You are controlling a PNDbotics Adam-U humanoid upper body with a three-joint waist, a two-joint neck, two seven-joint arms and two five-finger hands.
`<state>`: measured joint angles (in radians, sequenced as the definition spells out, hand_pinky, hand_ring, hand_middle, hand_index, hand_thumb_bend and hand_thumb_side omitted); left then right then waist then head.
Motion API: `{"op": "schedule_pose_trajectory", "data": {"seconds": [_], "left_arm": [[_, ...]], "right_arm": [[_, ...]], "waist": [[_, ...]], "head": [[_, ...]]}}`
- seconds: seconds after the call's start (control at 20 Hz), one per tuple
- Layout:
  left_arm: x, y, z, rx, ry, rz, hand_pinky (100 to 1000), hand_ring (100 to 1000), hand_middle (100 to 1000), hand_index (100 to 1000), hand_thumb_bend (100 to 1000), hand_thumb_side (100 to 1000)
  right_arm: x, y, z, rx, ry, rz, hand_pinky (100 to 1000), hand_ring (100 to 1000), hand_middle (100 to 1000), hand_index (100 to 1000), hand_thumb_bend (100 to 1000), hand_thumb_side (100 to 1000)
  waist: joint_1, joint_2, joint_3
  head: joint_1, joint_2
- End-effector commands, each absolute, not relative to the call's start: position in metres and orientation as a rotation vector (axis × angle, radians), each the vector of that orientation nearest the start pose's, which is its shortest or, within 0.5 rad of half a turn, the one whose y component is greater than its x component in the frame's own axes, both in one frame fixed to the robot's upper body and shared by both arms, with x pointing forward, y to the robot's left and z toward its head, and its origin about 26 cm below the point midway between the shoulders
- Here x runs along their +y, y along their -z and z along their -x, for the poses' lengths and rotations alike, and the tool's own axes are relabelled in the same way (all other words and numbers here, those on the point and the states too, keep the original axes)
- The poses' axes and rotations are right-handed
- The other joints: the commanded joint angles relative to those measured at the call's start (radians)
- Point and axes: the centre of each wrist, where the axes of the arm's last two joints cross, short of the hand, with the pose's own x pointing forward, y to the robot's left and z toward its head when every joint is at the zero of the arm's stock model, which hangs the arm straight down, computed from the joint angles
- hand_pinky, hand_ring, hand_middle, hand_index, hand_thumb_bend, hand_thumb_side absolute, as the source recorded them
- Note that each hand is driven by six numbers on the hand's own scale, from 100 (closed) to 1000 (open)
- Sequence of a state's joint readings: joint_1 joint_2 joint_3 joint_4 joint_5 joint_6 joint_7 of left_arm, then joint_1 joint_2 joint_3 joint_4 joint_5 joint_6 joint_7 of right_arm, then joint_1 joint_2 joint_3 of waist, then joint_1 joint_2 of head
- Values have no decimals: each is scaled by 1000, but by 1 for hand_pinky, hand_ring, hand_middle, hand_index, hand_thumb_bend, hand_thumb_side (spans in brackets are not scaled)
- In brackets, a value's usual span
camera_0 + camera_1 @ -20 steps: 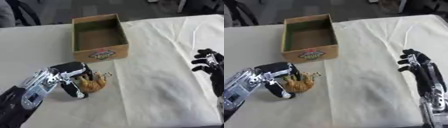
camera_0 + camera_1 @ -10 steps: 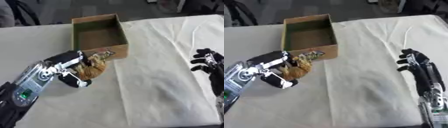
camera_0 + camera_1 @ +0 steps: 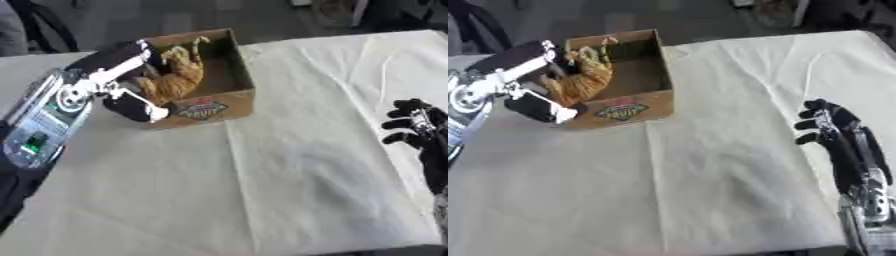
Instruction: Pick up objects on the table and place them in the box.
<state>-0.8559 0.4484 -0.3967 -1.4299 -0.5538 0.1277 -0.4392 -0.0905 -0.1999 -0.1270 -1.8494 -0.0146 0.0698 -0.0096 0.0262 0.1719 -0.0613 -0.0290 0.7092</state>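
cloth-covered tabletop (image 3: 289, 165); cardboard box (image 3: 229, 97) just left of centre; left hand (image 3: 122, 82) curled around orange toy animal (image 3: 175, 80) over box; right hand (image 3: 837, 135) well right of box, fingers spread.

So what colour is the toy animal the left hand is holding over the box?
Orange-tan with darker stripes, toy animal, clearest in the left eye view.

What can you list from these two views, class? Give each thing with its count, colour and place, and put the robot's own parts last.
Box: one, brown cardboard with a label on its front, just left of the table's centre.
Toy animal: one, orange-tan, held over the box's left side.
Tablecloth: one, cream, covering the table.
Cord: one, white, lying far right on the cloth.
Left robot hand: one, black and silver, curled round the toy animal.
Right robot hand: one, black, idle at right edge, fingers relaxed.
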Motion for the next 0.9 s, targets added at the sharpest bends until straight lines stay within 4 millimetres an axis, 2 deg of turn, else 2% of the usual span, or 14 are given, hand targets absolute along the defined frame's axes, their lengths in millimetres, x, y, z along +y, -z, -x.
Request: {"op": "schedule_pose_trajectory", "data": {"seconds": [0.05,0.4,0.9], "left_arm": [[176,-235,-432,-1657,1430,-642,476,625,406,573,382,100],[172,-219,-469,-1634,1301,-741,480,627,408,575,392,100],[194,-193,-496,-1527,1074,-940,487,638,420,588,436,100]], "right_arm": [[-302,-108,-288,-1886,-118,230,477,604,596,728,100,681],[-297,-107,-290,-1882,-158,195,476,604,596,728,100,683],[-290,-107,-292,-1882,-212,161,476,604,596,728,100,683]], "waist": [[-4,-17,-8],[0,-14,-53],[9,-3,-139]], "head": [[13,-16],[44,-22],[85,-34]]}}
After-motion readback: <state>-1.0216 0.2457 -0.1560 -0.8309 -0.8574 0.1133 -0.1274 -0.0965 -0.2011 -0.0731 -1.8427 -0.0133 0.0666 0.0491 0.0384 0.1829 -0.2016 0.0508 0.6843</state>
